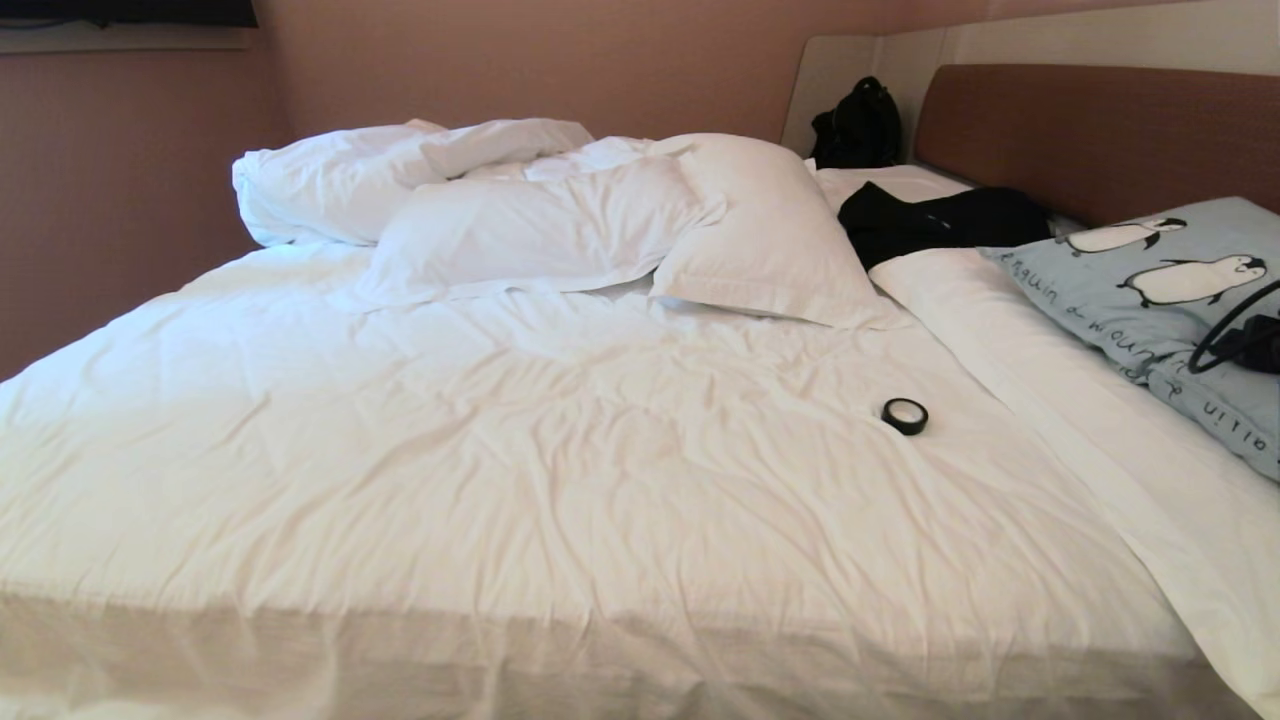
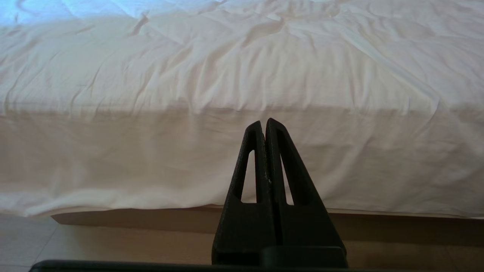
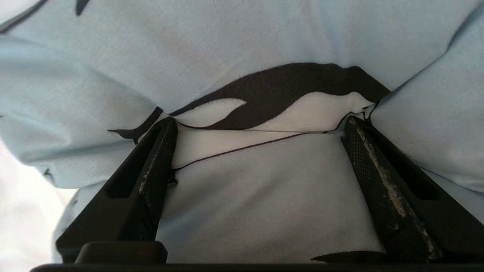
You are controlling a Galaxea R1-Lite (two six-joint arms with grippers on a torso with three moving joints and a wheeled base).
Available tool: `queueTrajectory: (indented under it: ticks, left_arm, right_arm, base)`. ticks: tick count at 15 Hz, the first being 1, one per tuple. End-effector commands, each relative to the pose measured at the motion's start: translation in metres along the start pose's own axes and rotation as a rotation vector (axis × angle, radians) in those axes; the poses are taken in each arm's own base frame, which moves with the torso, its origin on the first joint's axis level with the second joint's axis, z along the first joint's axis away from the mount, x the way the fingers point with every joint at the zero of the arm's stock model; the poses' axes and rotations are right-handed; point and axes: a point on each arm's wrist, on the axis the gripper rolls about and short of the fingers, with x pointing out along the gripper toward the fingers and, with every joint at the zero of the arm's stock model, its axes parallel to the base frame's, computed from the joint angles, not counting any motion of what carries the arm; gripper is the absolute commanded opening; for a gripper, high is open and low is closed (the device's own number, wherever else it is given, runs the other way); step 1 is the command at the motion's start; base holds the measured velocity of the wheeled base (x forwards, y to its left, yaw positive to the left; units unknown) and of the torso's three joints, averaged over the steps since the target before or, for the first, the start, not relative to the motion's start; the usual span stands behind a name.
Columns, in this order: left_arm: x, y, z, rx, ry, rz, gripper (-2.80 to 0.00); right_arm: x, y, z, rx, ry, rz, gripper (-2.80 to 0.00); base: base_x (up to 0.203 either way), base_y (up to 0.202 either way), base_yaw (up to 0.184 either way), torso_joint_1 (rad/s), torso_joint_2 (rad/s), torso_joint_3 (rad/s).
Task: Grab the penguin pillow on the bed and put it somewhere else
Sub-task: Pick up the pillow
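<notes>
My right gripper (image 3: 261, 124) presses spread fingers into the penguin pillow (image 1: 1165, 285); closing may pinch only loose cover, so it slips. Left gripper (image 2: 264, 126) hangs closed.

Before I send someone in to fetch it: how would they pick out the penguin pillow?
Start at the brown headboard of the bed. On the bed's right edge lies the penguin pillow: pale blue with black-and-white penguins and dark writing, unlike the plain white pillows.

Penguin pillow (image 1: 1160, 290): cursive "penguin", slanting down to the right; rest unclear.
</notes>
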Motion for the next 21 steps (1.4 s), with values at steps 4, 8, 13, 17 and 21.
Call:
queueTrajectory:
  ticks: [4,8,13,17,21]
  left_arm:
    - [0.000,0.000,0.000,0.000,0.001,0.000,-2.80]
    - [0.000,0.000,0.000,0.000,0.001,0.000,-2.80]
    - [0.000,0.000,0.000,0.000,0.001,0.000,-2.80]
    - [0.000,0.000,0.000,0.000,0.001,0.000,-2.80]
    - [0.000,0.000,0.000,0.000,0.001,0.000,-2.80]
  right_arm:
    - [0.016,-0.001,-0.011,0.004,0.050,0.018,0.00]
    - [0.010,-0.001,-0.007,0.021,0.037,0.019,-2.80]
    - [-0.024,0.001,0.011,0.055,-0.036,0.053,-2.80]
    - [-0.064,0.003,0.028,0.120,-0.107,0.147,-2.80]
    - [-0.106,0.005,0.041,0.159,-0.171,0.245,-2.80]
  base:
    - [0.000,0.000,0.000,0.000,0.00,0.000]
    - [0.000,0.000,0.000,0.000,0.00,0.000]
    - [0.000,0.000,0.000,0.000,0.00,0.000]
    - [0.000,0.000,0.000,0.000,0.00,0.000]
    - [0.000,0.000,0.000,0.000,0.00,0.000]
